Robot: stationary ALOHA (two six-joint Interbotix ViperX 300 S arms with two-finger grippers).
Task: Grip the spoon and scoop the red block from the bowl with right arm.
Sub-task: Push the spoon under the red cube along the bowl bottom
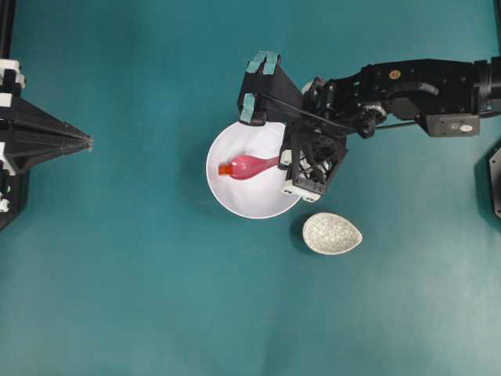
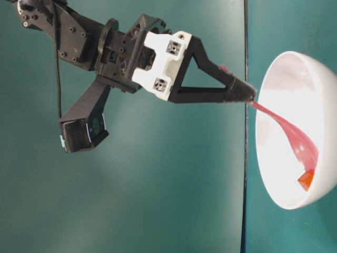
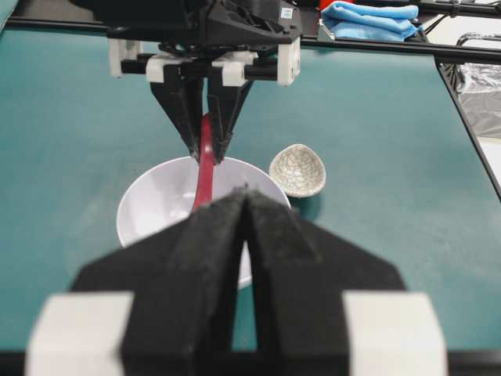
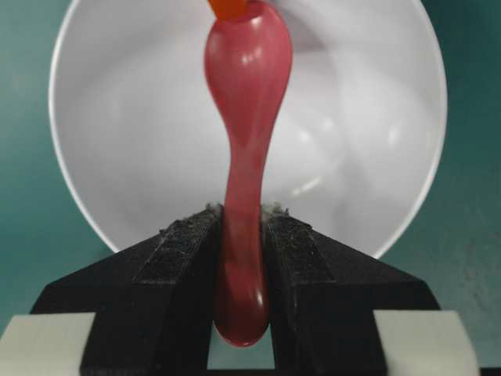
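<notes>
The white bowl [image 1: 250, 197] sits mid-table. My right gripper [image 1: 280, 162] hangs over its right rim, shut on the handle of the pink spoon [image 1: 252, 166]. The spoon slopes down into the bowl, and its scoop tip touches the small red block [image 1: 225, 169] on the left side of the bowl floor. In the right wrist view both fingers clamp the handle [image 4: 243, 258], and the block [image 4: 228, 8] peeks out past the scoop [image 4: 247, 70] at the top edge. The table-level view shows the scoop low in the bowl [image 2: 284, 79] against the block [image 2: 306, 180]. My left gripper [image 1: 88, 142] rests shut at the far left.
A small grey crackle-patterned dish [image 1: 332, 233] lies just right of and in front of the bowl. Teal table surface surrounds everything. Blue cloth [image 3: 368, 19] lies beyond the far table edge in the left wrist view.
</notes>
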